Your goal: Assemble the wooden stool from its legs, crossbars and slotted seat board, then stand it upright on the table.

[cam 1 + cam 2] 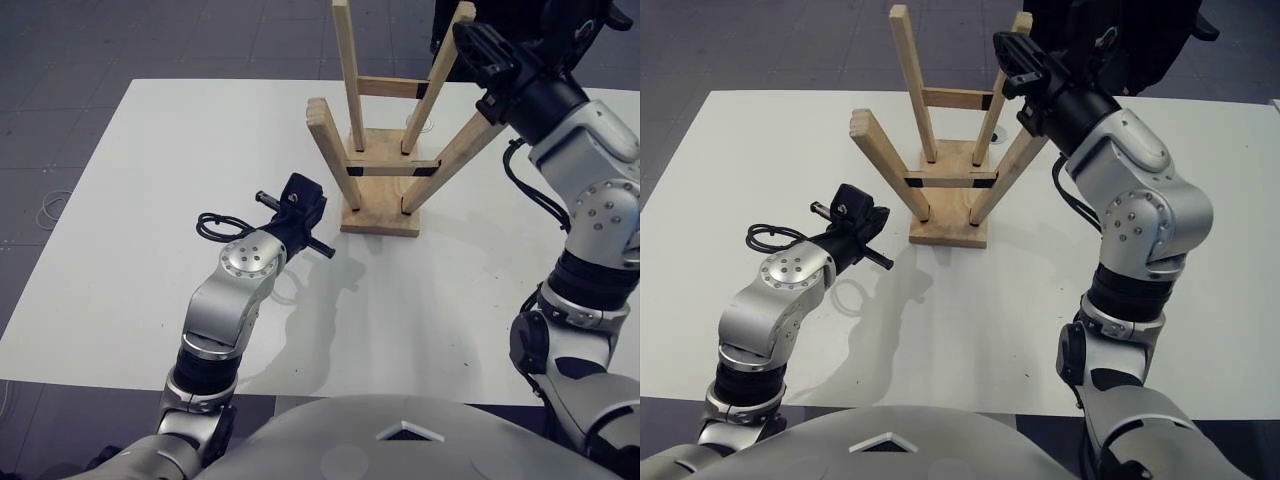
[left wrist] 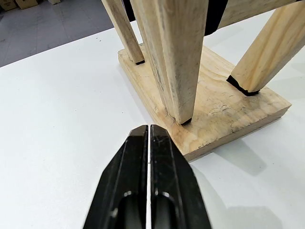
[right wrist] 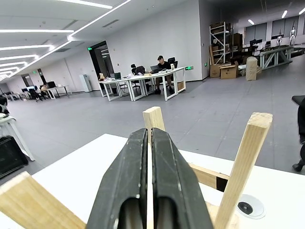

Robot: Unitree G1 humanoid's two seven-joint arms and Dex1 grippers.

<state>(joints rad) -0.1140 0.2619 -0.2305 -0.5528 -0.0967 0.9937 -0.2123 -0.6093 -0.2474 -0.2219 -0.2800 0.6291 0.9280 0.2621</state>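
— How far along is it, from where you're standing?

— Mostly built, I'd say. The stool (image 1: 380,190) sits upside down towards the far side of the table (image 1: 150,200). Its seat board (image 1: 385,218) lies flat on the top, and all four legs (image 1: 350,70) stick up out of it, splayed outward.

— Crossbars in?

— Two crossbars (image 1: 392,168) that I can see, one between the nearer pair of legs and one between the farther pair. Both look seated, with dark bands at the joints.

— So what's left?

— By my reckoning, only the flip. It has to be turned over and stood on its feet, and that isn't done yet.

— And the arms?

— The left gripper (image 2: 148,129) is low over the table, just beside the near left corner of the seat board. Its fingers are pressed together with nothing between them, and it's a little short of the wood, not touching.

— The right one?

— The right gripper (image 3: 148,136) is up high by the top of the far right leg. Its fingers are closed to a hairline and hold nothing. Whether it's leaning on that leg or just next to it, I can't tell.
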